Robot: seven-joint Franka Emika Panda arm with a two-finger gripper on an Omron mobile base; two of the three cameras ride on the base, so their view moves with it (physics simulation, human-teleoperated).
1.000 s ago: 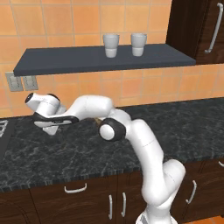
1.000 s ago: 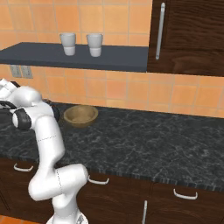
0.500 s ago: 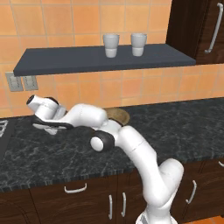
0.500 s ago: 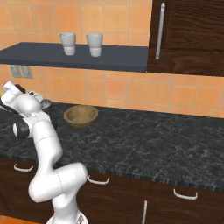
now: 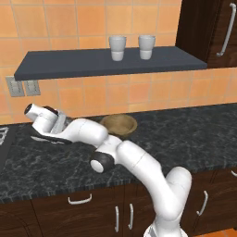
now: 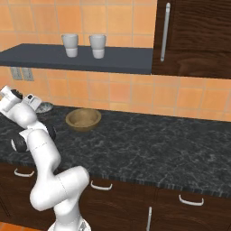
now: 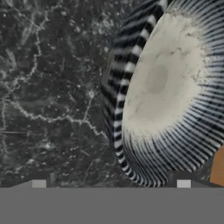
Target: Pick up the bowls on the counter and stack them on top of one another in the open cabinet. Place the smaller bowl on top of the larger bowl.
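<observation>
The smaller bowl (image 7: pixel 170 92) sits on the worktop (image 6: pixel 149 149) at its far left end, close to the tiled wall, with the larger bowl (image 5: pixel 119 125) a little way to its right, apart from it. In the hand view the small bowl lies close ahead and off to the right — its ribbed near wall falls between the two finger tips, one tip under the bowl's right part, the other out over bare worktop. So the hand (image 7: pixel 111 183) is spread wide and grasps nothing; it looks set to straddle the rim. It reaches low over the worktop at the left, and in the right base view the bowl (image 6: pixel 44 107) peeks out just behind it. My judgement: the coming move turns on that offset — the rim must end up between the fingers before they close. The open cabinet (image 5: pixel 106 62) hangs above, carrying two cups (image 5: pixel 117 48) toward its right half, its left half bare.
</observation>
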